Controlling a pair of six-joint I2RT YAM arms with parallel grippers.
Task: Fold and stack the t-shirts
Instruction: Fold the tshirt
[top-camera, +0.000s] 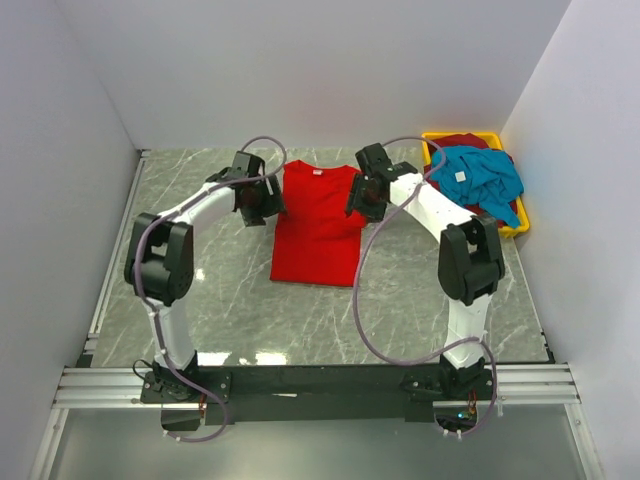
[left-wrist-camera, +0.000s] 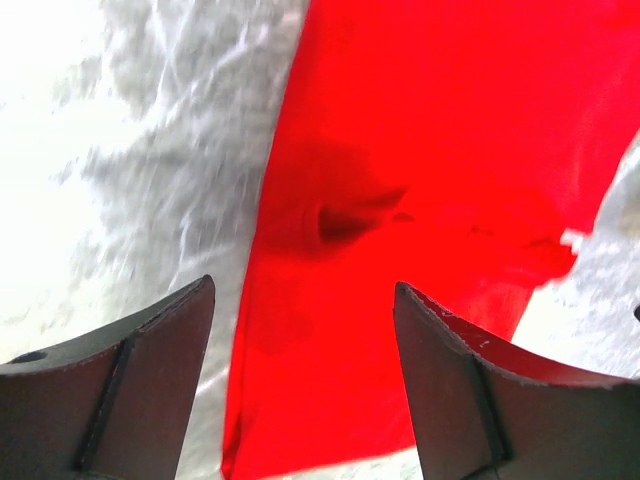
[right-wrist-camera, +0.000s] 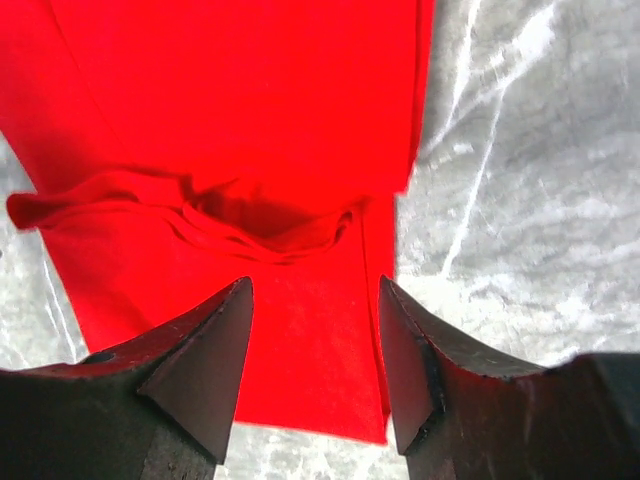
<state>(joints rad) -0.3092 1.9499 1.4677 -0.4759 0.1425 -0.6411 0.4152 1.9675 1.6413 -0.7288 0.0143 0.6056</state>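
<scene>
Top external: I'm hovering left claw (top-camera: 266, 203) and right claw (top-camera: 357, 200), both spread, at red t-shirt's (top-camera: 315, 240) nine and three o'clock; shallow pinches risk unfolding it.

I am seeing a plain bright red t-shirt (top-camera: 318, 222) lying on a grey marble table (top-camera: 220, 290) veined with white. A teal-blue shirt (top-camera: 490, 180) is showing a white tag (top-camera: 461, 176) over a dark maroon one (top-camera: 462, 141) in the yellow bin (top-camera: 521, 226). My arms (top-camera: 205, 205) are showing white and black.
</scene>
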